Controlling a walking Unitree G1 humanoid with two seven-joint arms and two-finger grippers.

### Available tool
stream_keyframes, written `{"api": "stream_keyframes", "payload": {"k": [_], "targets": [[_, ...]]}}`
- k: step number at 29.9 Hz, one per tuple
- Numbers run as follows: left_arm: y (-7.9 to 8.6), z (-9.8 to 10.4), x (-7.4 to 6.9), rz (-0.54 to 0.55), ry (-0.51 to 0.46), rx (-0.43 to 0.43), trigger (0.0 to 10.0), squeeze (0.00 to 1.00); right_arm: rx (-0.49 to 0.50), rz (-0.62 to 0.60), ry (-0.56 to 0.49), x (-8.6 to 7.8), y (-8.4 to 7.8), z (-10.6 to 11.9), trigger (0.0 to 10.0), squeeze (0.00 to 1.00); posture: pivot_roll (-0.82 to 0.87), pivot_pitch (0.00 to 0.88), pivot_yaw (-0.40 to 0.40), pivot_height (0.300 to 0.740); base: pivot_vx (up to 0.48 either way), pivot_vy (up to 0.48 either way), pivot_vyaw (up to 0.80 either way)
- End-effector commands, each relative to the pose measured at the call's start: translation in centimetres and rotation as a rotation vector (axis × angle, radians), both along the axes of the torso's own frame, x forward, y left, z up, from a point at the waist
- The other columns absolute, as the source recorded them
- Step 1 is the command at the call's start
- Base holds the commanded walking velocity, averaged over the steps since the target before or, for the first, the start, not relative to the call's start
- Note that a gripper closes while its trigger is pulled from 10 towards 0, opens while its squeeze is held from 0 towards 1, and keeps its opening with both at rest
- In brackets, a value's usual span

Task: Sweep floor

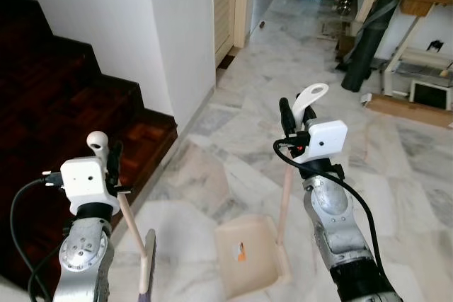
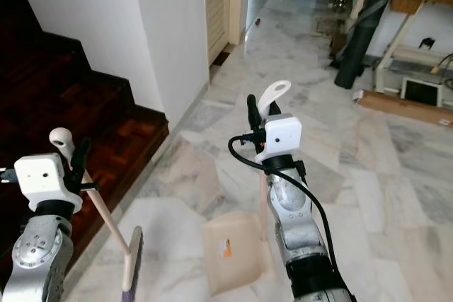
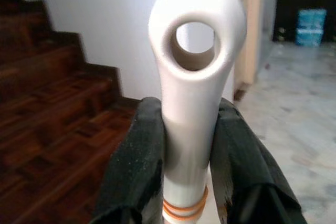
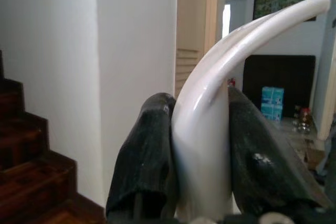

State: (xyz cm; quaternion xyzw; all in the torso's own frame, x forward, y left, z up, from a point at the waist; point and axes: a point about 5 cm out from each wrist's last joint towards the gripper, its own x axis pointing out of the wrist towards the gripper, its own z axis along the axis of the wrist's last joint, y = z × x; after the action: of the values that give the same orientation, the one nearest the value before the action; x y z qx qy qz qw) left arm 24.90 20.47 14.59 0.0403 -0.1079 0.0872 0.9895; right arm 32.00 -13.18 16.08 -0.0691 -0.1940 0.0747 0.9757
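Left gripper (image 3: 191, 145) clamped tight on the top of the broom handle (image 1: 129, 221), fingers (image 3: 134, 156) pressing both sides just under the hanging loop. Right gripper (image 4: 202, 150) likewise closed on the curved white grip of the dustpan handle (image 1: 286, 196), no gap visible at either side. High grips probably let the robot work both tools standing, head well above the floor. Broom handle tilts: top near the left wrist, shaft running down and toward the robot's right to the brush head (image 1: 146, 266), which sits low at the marble floor (image 1: 396, 175); contact unclear. Dustpan handle stands close to upright, long axis vertical, curved tip pointing forward and up. Dustpan (image 1: 249, 254) lies on the floor between the arms, just beside the brush, apparently mouth toward it, suited to receiving a sweep. Dark wooden stairs (image 1: 64, 125) to the left.
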Motion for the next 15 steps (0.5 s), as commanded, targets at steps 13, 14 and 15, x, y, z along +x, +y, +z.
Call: {"api": "stream_keyframes", "payload": {"k": [13, 14, 15], "targets": [[-0.12, 1.09, 0.11, -0.025, -0.043, 0.013, 10.0, 0.0, 0.003, 0.001, -0.055, 0.31, 0.08, 1.43, 10.0, 0.0, 0.03, 0.058, 0.026, 0.74, 0.48, 0.0, 0.0], [-0.16, 1.1, 0.1, -0.027, -0.043, 0.013, 10.0, 0.0, 0.006, 0.002, -0.056, 0.27, 0.11, 1.42, 10.0, 0.0, 0.03, 0.055, 0.028, 0.74, 0.48, 0.0, 0.0], [-0.16, 1.1, 0.1, -0.027, -0.043, 0.013, 10.0, 0.0, 0.006, 0.002, -0.056, 0.27, 0.11, 1.42, 10.0, 0.0, 0.03, 0.055, 0.028, 0.74, 0.48, 0.0, 0.0]]}}
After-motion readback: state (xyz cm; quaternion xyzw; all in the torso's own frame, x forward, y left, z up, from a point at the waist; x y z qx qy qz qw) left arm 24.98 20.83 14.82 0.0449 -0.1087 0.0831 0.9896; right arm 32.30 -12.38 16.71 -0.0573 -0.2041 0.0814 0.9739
